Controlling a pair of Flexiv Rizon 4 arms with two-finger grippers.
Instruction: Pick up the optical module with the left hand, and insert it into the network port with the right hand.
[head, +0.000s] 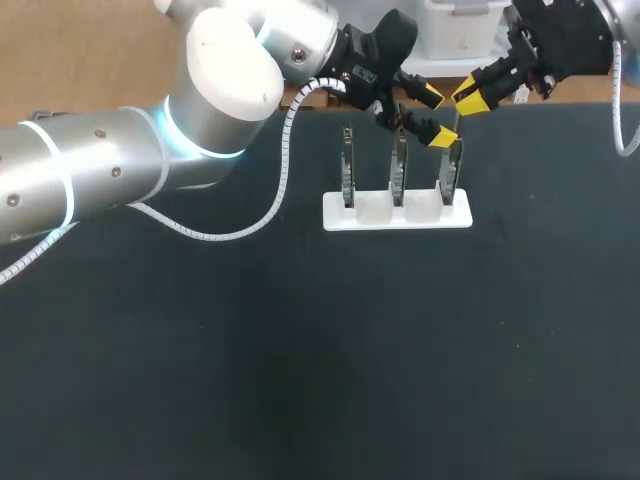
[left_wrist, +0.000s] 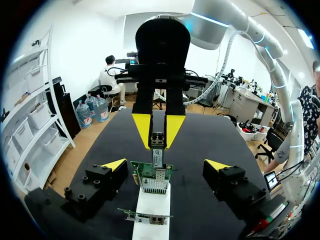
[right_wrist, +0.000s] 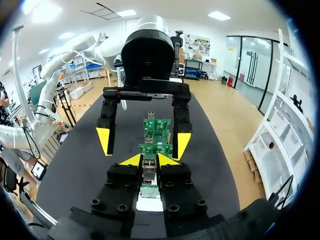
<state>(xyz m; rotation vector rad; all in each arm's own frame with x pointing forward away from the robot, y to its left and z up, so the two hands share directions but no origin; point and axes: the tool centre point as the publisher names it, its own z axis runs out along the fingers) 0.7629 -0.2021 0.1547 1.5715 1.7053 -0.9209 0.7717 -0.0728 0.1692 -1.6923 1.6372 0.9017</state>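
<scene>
Right jaws clench the slim metal optical module above a green circuit card in the white stand; left jaws released, straddling that card.

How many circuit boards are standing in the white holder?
3, upright in the white holder: left board at its left end, middle board at its centre, right board at its right end. None seems hidden.

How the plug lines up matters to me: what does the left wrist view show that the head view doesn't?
Left wrist only: the right tool shut on the module, just over a green card. Head only: three cards upright in the white stand, and the left arm. Both: the open left tool close to the right tool.
</scene>
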